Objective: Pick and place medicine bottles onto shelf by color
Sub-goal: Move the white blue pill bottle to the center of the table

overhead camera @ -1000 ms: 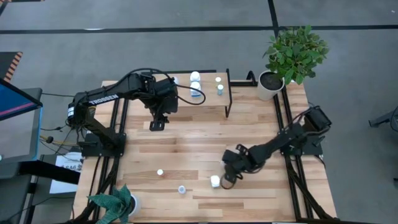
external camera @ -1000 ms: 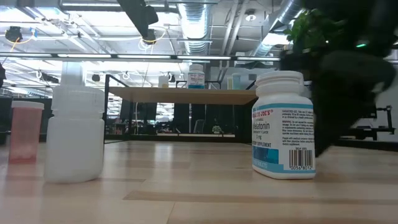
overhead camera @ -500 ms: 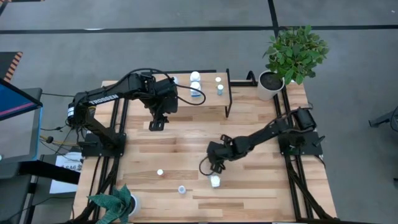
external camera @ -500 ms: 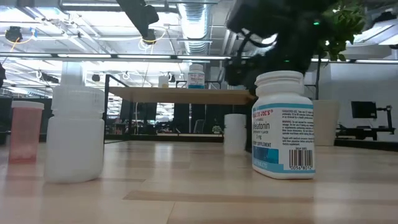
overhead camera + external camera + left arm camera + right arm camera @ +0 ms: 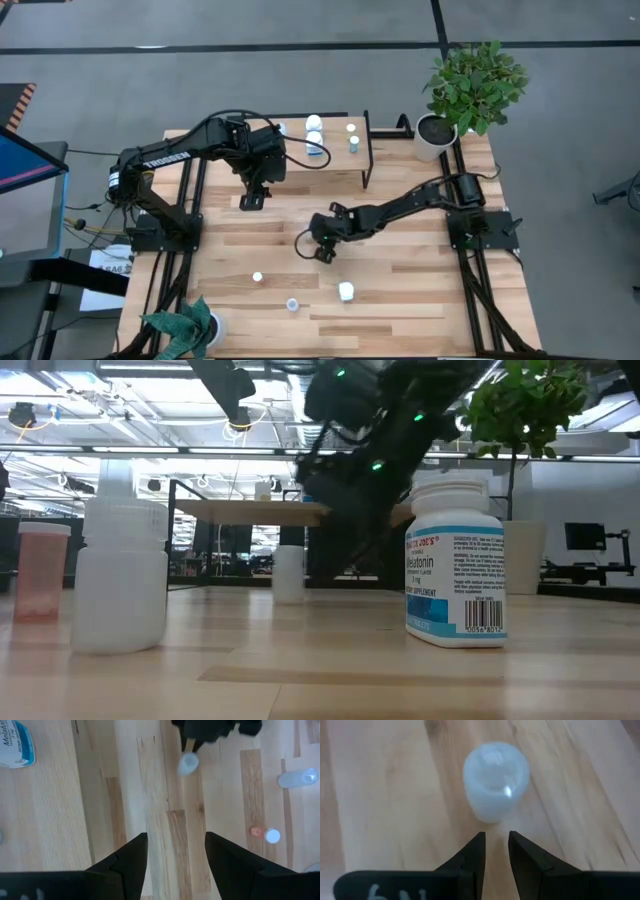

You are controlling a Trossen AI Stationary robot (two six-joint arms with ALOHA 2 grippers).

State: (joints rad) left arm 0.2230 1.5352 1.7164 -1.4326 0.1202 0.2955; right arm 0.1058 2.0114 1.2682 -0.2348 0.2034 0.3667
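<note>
Though roughly half done by the look of it, leaves the small translucent white plastic bottle (image 5: 495,780) unshelved, mid-table on the big wooden tabletop (image 5: 400,290). Stands upright, long axis vertical, cap up. Just short of it, not touching: right gripper (image 5: 495,842), pinched nearly closed, empty. Farther out, three loose bottles (image 5: 346,291) near the front edge; several shelved bottles (image 5: 314,140) on the light-wood, black-legged shelf (image 5: 335,150). Before that shelf: left gripper (image 5: 175,850), partly spread, holding nothing.

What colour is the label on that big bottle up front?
White with blue bands and red lettering, on the bottle; clearest in the low view.
</note>
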